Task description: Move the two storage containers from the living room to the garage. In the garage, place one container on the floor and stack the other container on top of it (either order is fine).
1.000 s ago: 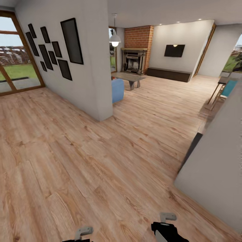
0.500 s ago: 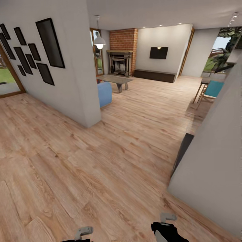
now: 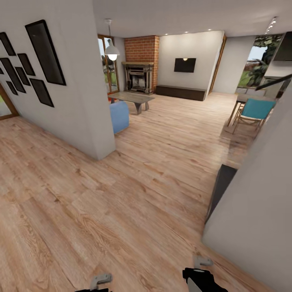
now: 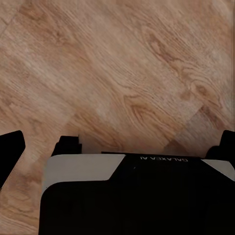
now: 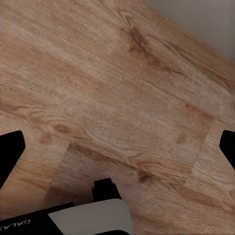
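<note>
No storage container can be made out, and the garage is out of view. I stand on light wood plank flooring (image 3: 134, 190), facing the living room with its blue sofa (image 3: 119, 115) and low coffee table (image 3: 134, 98). Beside that table a small red patch (image 3: 110, 98) shows, too small to identify. My left gripper (image 4: 117, 147) is open over bare planks, its dark fingertips (image 4: 11, 152) spread wide. My right gripper (image 5: 117, 147) is open too, with only planks between its fingertips (image 5: 10, 152). Both arms hang low at the near edge of the head view.
A white partition wall (image 3: 81, 93) with black picture frames juts in on the left. A grey wall corner (image 3: 255, 211) with a dark panel (image 3: 219, 190) stands close on the right. Beyond are a brick fireplace (image 3: 140, 75), a wall TV (image 3: 185, 65), and a teal chair (image 3: 253, 111) at a table.
The whole view has swung right and moved forward, so the camera moved: the framed wall slid left and the teal chair came fully in. Both arms kept their pose.
</note>
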Controlling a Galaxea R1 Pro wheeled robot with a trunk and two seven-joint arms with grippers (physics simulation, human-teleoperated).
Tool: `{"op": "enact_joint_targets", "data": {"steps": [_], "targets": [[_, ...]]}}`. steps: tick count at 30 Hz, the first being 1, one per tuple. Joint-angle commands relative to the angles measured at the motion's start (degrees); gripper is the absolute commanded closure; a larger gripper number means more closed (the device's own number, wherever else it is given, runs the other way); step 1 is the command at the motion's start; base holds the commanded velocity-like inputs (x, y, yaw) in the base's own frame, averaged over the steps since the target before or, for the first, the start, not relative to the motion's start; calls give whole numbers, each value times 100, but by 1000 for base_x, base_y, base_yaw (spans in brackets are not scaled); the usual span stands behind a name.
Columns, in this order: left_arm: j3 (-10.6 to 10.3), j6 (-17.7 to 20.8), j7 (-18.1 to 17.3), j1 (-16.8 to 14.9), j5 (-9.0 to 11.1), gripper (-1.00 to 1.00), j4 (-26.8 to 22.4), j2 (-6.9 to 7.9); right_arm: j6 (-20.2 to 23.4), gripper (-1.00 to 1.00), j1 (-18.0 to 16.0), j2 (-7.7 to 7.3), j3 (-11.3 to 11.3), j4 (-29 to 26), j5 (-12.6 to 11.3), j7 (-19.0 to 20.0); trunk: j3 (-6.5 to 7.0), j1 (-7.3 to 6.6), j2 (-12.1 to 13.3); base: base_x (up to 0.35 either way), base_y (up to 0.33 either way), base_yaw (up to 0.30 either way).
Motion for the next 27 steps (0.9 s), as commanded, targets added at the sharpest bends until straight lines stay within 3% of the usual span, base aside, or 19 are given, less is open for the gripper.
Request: {"op": "enact_joint_targets", "data": {"steps": [1,27], "targets": [[21,37,-6,-1,53,-100,-10,-3,36,-100,-4,-5,49,-11,-27,-44,-6,4,-4,326,0,-1],[21,36,-6,-1,48,-100,-10,-3,36,-100,-5,-5,46,-11,-27,-44,-6,4,-4,326,0,0]]}}
